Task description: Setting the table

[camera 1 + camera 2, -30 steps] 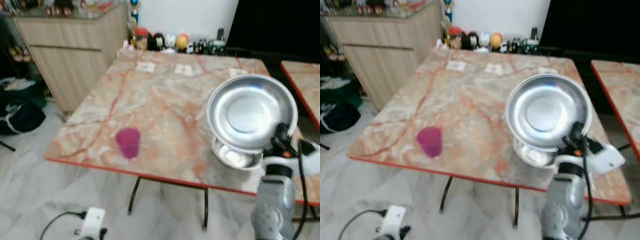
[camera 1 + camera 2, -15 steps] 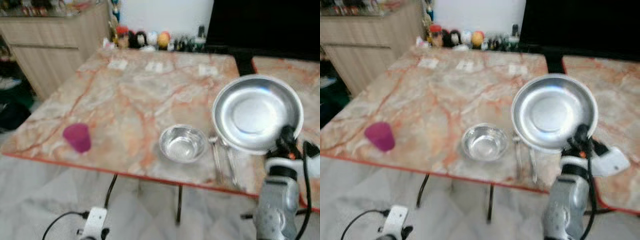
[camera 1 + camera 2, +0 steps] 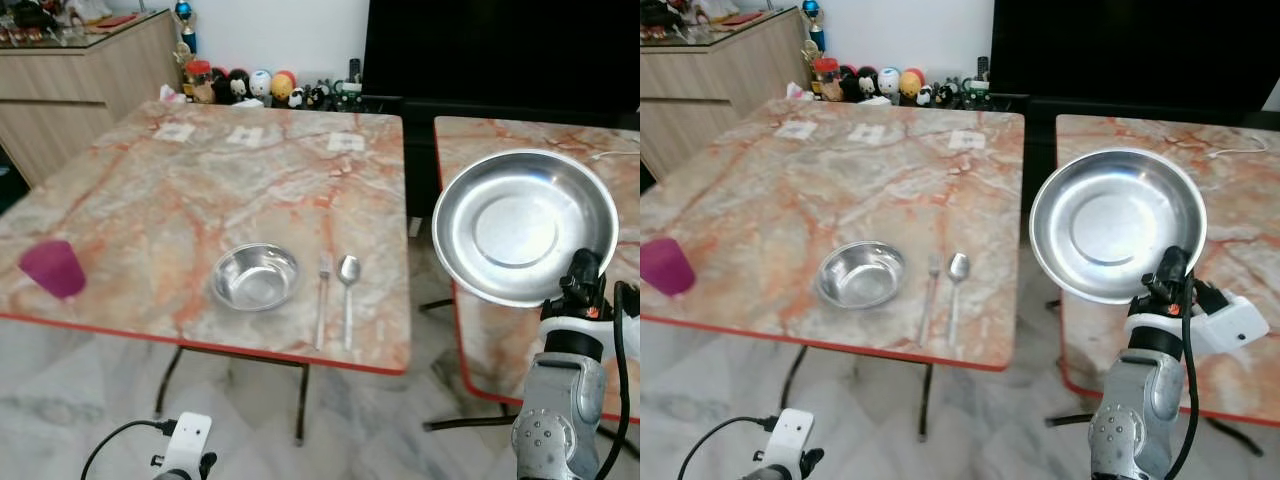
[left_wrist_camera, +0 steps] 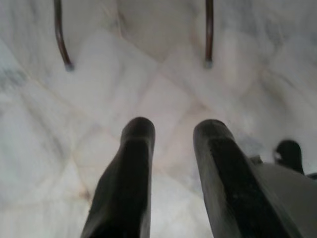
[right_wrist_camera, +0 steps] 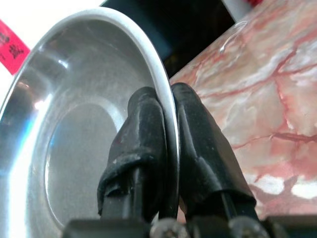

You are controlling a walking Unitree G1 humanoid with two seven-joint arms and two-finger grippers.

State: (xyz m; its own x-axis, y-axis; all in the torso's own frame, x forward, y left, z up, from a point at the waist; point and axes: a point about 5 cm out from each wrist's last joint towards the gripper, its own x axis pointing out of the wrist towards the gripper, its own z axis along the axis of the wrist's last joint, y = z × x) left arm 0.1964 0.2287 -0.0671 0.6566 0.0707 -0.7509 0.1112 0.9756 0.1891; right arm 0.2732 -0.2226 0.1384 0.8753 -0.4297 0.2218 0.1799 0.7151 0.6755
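— On the marble-patterned table [image 3: 150, 190], what changed?
— The view swung left-to-right; the small steel bowl [image 3: 255, 277], fork [image 3: 322, 297] and spoon [image 3: 347, 290] now lie uncovered.
— And the round steel plate [image 3: 525, 225]?
— The right gripper [image 5: 166, 134] pinches its rim, holding it upright above the right-hand table, not yet placed. The left gripper [image 4: 173, 163] hangs open.

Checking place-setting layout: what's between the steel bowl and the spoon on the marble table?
A metal fork lies between the round steel bowl and the metal spoon, beside the spoon, seen in both eye views.
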